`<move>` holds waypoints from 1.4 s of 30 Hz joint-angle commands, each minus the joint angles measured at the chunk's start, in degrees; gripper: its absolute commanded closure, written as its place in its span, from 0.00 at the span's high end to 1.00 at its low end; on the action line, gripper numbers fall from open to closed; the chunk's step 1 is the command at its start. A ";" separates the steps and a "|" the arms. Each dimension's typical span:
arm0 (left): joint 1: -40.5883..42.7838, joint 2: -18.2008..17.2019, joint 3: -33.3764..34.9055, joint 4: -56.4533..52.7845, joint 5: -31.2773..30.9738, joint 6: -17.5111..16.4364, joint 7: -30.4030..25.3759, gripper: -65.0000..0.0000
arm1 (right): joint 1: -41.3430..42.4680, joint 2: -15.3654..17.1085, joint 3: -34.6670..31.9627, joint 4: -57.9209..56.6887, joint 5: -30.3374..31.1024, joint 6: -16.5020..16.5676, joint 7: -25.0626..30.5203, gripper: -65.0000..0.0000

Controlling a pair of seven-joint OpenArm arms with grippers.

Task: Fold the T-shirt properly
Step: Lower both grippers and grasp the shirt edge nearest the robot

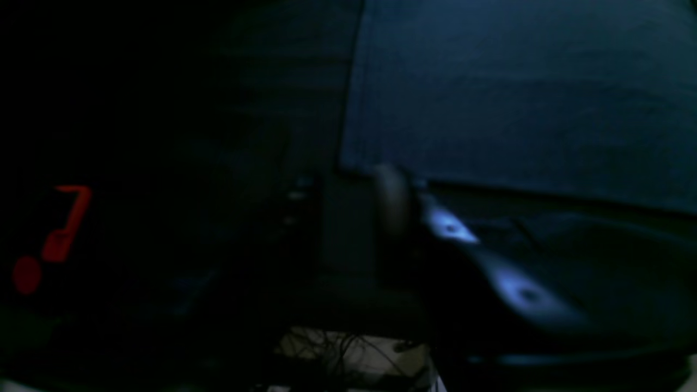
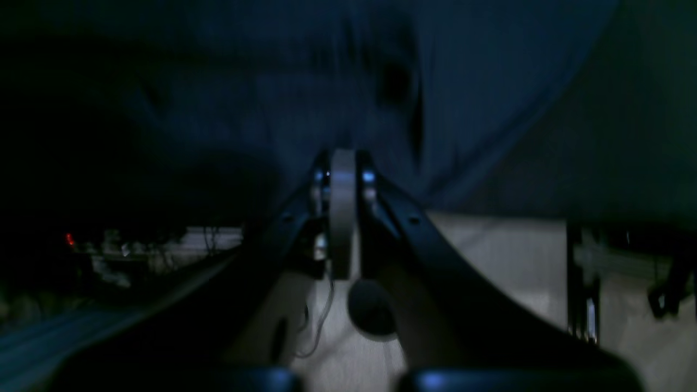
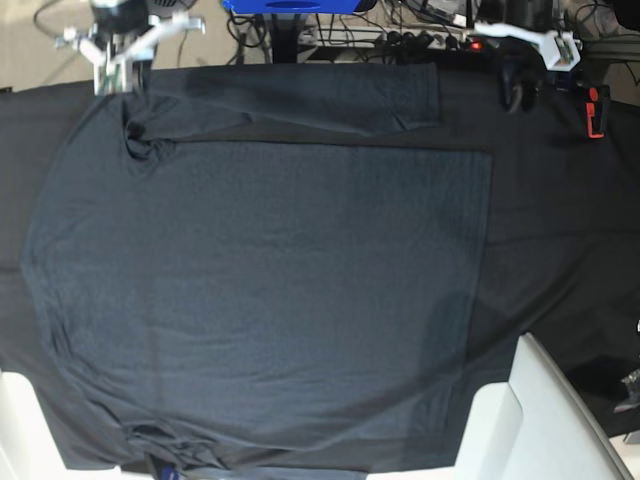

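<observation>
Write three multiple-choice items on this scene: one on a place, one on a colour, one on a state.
1. In the base view, where is the left pincer?
A. Over the shirt's middle
B. Over the black tablecloth, off the shirt
C. At the bottom left corner

2. What colour is the T-shirt?
A. White
B. Bright red
C. Dark charcoal

3. How does the right pincer stand?
A. Shut at the shirt's corner
B. Wide open above bare cloth
C. Out of every view

Key: B, it sits at the top right, beyond the shirt's edge; C, the spread knit is dark grey; A, the right wrist view shows the jaws together with fabric lying beyond the tips.
</observation>
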 commanded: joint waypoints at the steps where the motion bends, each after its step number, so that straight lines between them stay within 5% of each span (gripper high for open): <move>1: 0.74 -0.36 0.50 1.40 -0.76 0.12 -0.42 0.39 | 0.42 0.17 -0.03 1.85 0.36 -0.03 -0.77 0.09; 5: -0.49 -0.53 2.61 1.57 -4.80 -4.98 1.68 0.41 | 5.34 0.52 0.05 3.17 9.51 0.05 -11.49 0.36; 8: -1.28 -0.53 2.61 0.43 -7.44 -9.64 4.23 0.42 | 7.71 0.79 0.23 3.26 19.26 0.14 -17.64 0.70; 11: -2.51 -0.36 2.25 -1.24 -9.28 -13.86 7.84 0.42 | 9.82 4.83 -0.21 3.00 27.62 2.69 -19.14 0.98; 14: -4.18 -0.27 1.73 -3.97 -11.57 -15.44 9.86 0.42 | 10.44 6.59 0.49 3.08 34.47 8.67 -19.05 1.00; 17: -6.12 -0.27 2.52 -6.96 -13.94 -15.44 9.86 0.42 | 11.32 7.29 2.69 2.82 37.11 10.87 -19.05 1.00; 42: -15.96 0.34 15.09 -17.86 -16.32 -15.44 9.95 0.41 | 12.55 7.38 5.07 2.73 37.02 10.95 -19.14 1.00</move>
